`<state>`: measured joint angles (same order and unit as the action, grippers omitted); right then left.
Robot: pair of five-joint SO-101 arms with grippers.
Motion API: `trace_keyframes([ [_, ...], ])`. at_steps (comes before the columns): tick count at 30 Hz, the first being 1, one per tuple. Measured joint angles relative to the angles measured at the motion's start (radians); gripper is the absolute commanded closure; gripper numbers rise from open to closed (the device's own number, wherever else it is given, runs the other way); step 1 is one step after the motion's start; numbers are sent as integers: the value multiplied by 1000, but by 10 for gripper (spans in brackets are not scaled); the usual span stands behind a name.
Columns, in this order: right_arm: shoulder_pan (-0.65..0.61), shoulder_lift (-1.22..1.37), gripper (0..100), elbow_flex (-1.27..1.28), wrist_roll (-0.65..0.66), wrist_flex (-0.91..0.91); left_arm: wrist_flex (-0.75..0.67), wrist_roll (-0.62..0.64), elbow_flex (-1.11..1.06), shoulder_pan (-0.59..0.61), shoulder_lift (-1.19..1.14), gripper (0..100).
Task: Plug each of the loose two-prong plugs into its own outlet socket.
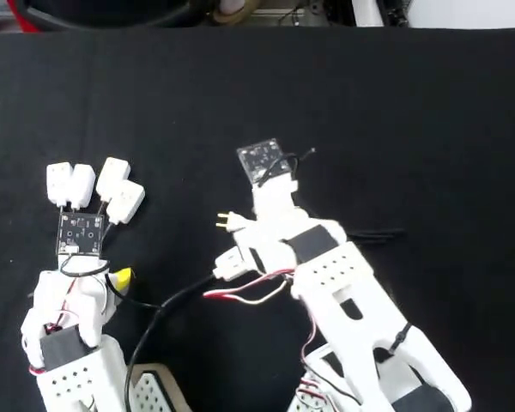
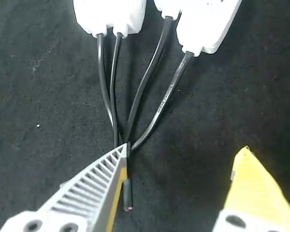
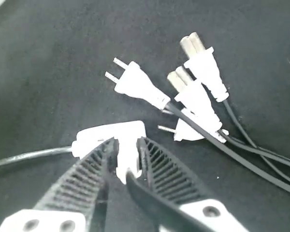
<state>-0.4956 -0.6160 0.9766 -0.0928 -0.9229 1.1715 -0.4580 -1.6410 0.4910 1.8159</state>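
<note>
Four white outlet sockets (image 1: 93,189) lie in a cluster at the left, their black cords (image 2: 135,96) running together toward my left gripper (image 2: 183,150). That gripper is open, and the cords meet beside its grey finger (image 2: 99,188), not between the fingers. Its yellow finger (image 1: 120,277) sticks out to the side. My right gripper (image 3: 127,142) is shut on a white plug (image 3: 123,137) (image 1: 229,265) near the table's middle. Just beyond it lies a loose two-prong plug (image 3: 135,84) (image 1: 227,221). Three more white plugs (image 3: 198,92) lie bunched beside that one.
A black cable (image 1: 154,318) runs from a white outlet socket at the held plug toward the front edge between the two arms. Thin black cords (image 1: 373,233) trail off to the right of the right arm. The black cloth's far edge (image 1: 257,31) crosses the top.
</note>
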Motion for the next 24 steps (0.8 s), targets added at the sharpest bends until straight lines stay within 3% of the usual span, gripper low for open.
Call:
trace_keyframes([
  [15,-38,-6,986,130,0,150,0,0,0,0,0,668],
  [24,52,-2,986,144,11,173,0,0,0,0,0,668],
])
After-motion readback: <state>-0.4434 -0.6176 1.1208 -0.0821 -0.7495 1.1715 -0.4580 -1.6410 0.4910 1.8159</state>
